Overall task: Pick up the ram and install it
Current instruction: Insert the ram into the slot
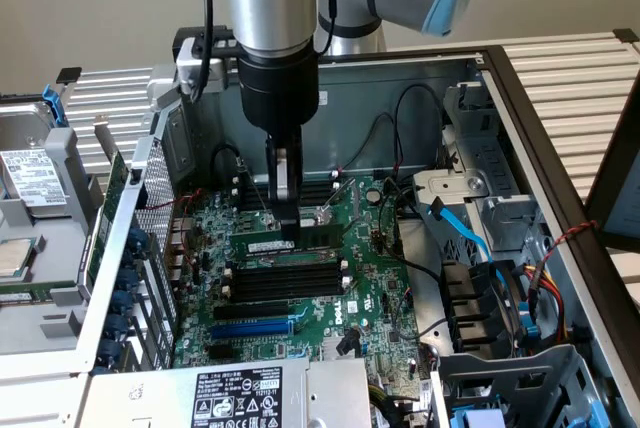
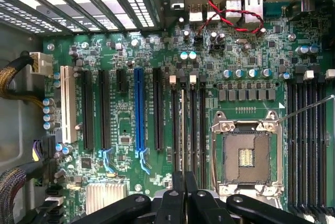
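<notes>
At the near edge of the exterior view sits a grey power supply (image 1: 240, 393) with a white label, just in front of the green motherboard (image 1: 370, 278) that lies flat in the open computer case (image 1: 560, 208). Next on the board comes a long blue slot (image 1: 255, 329), then a bank of black slots (image 1: 285, 283) with white end clips. Just beyond those, the gripper (image 1: 288, 228) reaches straight down and is clenched on the ram (image 1: 318, 235), which stands on its edge, parallel to the black slots and low over the board. The wrist view shows the same hold: the black fingers (image 2: 175, 203) come close together, and the ram (image 2: 182, 130) runs out from between them as a thin strip in line with a black slot beside the processor socket (image 2: 246, 156). I cannot tell whether the ram is pressed into that slot. Past the gripper are black cables (image 1: 400, 138) and the grey back wall of the case. A blue cable (image 1: 465, 233) lies toward the exterior view's right. The silver and black arm (image 1: 270, 8) rises above it all.
</notes>
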